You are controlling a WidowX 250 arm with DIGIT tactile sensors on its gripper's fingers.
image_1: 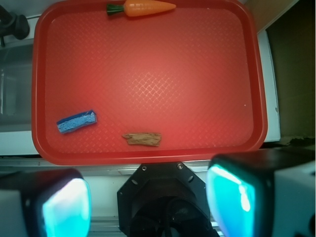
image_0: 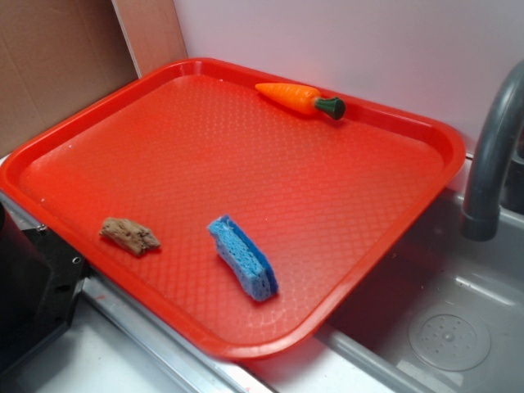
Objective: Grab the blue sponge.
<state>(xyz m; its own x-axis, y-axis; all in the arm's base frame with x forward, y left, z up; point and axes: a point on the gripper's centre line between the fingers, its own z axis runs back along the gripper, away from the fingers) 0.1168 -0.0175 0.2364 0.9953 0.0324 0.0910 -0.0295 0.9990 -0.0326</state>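
Blue sponge [image_1: 76, 122] near tray [image_1: 148, 158] edge; claw [image_1: 148, 197] spread wide, empty

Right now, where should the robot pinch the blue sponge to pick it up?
Probably across the middle of the blue sponge, coming straight down from above. It lies alone on the red tray, long and narrow, standing on its edge, so the two long faces make the thinnest pair to squeeze. The gripper is open and would need turning to line up with it.
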